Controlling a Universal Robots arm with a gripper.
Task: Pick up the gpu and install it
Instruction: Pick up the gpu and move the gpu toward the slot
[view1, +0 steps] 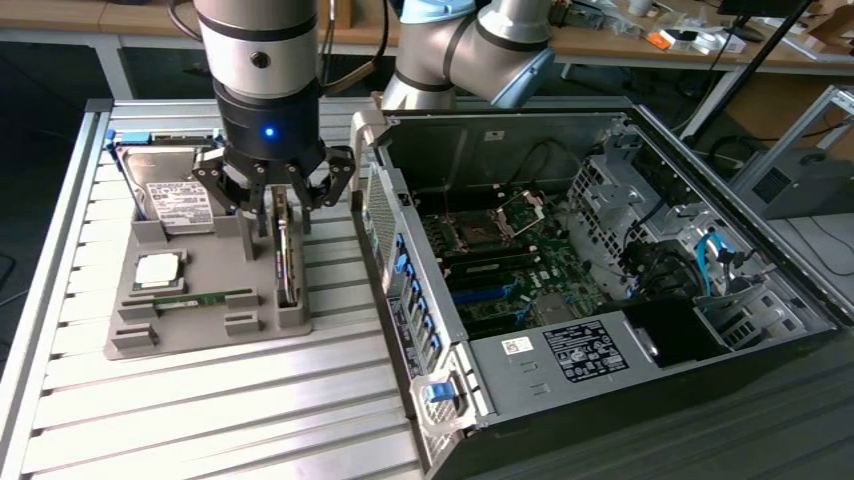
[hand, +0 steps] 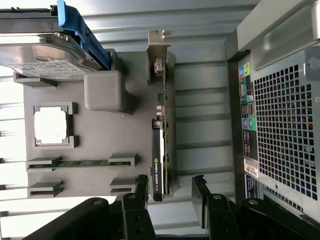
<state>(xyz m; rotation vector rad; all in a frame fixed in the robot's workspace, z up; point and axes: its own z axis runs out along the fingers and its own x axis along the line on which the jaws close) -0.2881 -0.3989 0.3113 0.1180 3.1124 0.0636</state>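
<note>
The thin, flat, black gpu card with a silvery metal edge (view1: 284, 265) stands on edge in a slot of the grey plastic holder tray (view1: 200, 330). The tray sits on the slatted aluminium desk (view1: 200, 420), beside the open black computer case (view1: 507, 150). The arm's black jaws are spread wide and released, one on each side of the card's end, clamping nothing.
</note>
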